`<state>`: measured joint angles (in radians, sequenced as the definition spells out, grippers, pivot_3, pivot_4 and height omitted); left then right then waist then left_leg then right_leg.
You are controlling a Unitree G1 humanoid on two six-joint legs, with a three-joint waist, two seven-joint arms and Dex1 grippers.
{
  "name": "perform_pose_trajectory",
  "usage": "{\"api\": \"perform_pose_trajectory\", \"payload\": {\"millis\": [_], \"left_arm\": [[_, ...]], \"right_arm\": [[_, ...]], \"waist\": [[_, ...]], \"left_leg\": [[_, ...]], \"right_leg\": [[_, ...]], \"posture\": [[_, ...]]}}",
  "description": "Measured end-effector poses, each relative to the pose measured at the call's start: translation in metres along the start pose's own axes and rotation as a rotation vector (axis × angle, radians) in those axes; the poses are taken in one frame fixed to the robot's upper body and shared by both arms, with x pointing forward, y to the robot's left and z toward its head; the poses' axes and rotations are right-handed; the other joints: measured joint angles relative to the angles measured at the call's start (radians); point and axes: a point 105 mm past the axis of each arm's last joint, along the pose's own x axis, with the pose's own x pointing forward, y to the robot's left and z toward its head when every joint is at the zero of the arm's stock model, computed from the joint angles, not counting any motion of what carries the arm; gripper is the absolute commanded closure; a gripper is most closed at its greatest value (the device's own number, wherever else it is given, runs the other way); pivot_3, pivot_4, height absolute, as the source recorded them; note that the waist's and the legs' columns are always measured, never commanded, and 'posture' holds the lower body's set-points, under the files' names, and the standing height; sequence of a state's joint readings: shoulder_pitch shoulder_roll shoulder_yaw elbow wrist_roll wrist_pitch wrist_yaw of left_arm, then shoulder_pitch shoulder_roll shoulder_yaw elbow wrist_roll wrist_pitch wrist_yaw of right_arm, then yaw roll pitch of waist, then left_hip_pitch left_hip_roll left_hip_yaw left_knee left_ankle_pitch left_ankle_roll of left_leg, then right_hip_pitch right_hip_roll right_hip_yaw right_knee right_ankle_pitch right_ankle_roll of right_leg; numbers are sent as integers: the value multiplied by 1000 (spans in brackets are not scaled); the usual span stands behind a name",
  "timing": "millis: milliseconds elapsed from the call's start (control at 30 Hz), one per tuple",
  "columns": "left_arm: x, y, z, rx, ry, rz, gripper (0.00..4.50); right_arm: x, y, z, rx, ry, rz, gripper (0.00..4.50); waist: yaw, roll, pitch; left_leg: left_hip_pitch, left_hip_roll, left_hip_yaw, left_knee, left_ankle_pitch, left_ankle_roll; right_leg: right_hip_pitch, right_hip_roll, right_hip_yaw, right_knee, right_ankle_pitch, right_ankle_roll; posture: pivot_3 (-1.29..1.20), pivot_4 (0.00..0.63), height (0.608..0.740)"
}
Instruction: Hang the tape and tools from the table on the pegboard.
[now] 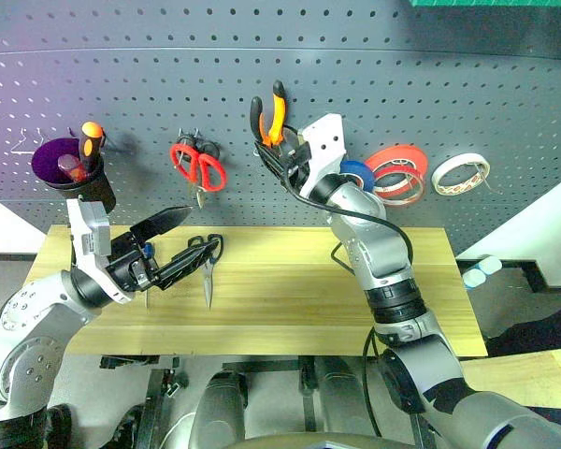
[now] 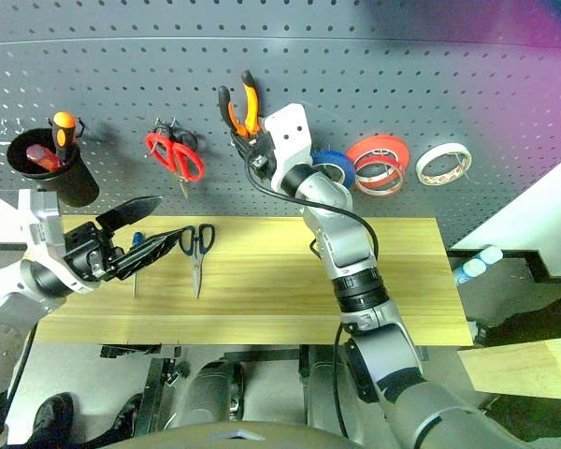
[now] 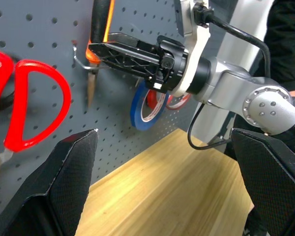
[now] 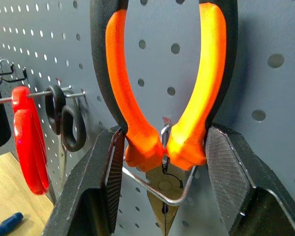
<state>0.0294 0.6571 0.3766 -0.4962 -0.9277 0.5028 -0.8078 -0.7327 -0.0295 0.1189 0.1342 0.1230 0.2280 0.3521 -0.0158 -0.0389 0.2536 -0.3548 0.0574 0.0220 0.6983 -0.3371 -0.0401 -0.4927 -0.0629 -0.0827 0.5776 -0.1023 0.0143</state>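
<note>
right hand [image 1: 279, 154] reaching up, clamped on the pliers [image 1: 270, 117] at the pegboard [image 1: 449, 84] hook; left hand [image 1: 189, 232] hovering wide open

- The pliers [image 4: 137, 118] had glossy orange-and-black plastic handles.
- The pegboard [image 4: 285, 98] was matt grey, its wire hook [image 4: 152, 184] bare metal.
- The counter [image 1: 290, 290] was smooth, light grained wood.
</note>
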Motion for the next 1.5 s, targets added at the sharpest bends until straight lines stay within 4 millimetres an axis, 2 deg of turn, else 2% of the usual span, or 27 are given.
{"api": "perform_pose_trajectory", "payload": {"millis": [67, 100, 167, 300, 333, 900, 1000, 1300, 1500], "left_arm": [[0, -1, -1, 0, 9, 2, 0], [0, -1, -1, 1, 14, -1, 0], [0, -3, 0, 2, 13, -5, 0], [-1, -4, 0, -15, 8, -2, 0], [-1, -4, 0, -16, 8, -1, 0], [-3, -4, 1, -18, 7, 3, 0], [-2, -4, 1, -19, 7, -2, 0], [-2, -5, 1, -16, 7, -11, 0], [-2, -5, 2, -15, 7, -13, 0]], "right_arm": [[0, 0, -3, 1, 9, -2, 2311], [1, 0, -4, -8, 12, -2, 1790], [1, 0, -4, -23, 8, -5, 1453], [2, 4, -8, -33, 15, 4, 237], [3, 5, -9, -40, 17, 7, 49], [1, 5, -7, -2, -15, -12, 49], [-5, 1, 4, 75, -104, -20, 49], [-8, 1, 18, 48, -184, -16, 49], [-21, 8, 42, 87, -316, 60, 49]], "waist": [[0, 0, 0], [0, 0, 0], [0, 0, 0], [-1, 1, 0], [0, 1, 0], [-1, 1, 1], [0, 2, 1], [1, 2, 1], [1, 2, 1]], "left_leg": [[0, 0, 0, 0, 0, 0], [0, 0, 0, 0, 0, 0], [0, 0, 0, 0, 0, 0], [0, 0, 0, 0, 0, 0], [0, 0, 0, 0, 0, 0], [0, 1, -4, 0, 0, 0], [-2, 3, -5, 0, 0, 0], [-1, 3, -5, -4, 0, 0], [-1, 3, -4, -9, 0, 0]], "right_leg": [[0, 0, 0, 0, 0, 0], [-1, 0, 0, 0, 0, 0], [-1, 0, 0, 0, 0, 0], [-1, 0, 0, 0, 0, 0], [0, 0, 0, 0, -1, 0], [0, 3, 0, -6, -1, 0], [-1, 7, 0, -11, 0, 0], [-1, 8, 0, -13, 0, 0], [-2, 8, 0, -15, 0, 0]], "posture": [[34, 198, 733], [35, 198, 733], [38, 200, 733], [41, 206, 733], [40, 205, 733], [30, 198, 733], [30, 195, 733], [35, 190, 733], [27, 190, 733]]}}
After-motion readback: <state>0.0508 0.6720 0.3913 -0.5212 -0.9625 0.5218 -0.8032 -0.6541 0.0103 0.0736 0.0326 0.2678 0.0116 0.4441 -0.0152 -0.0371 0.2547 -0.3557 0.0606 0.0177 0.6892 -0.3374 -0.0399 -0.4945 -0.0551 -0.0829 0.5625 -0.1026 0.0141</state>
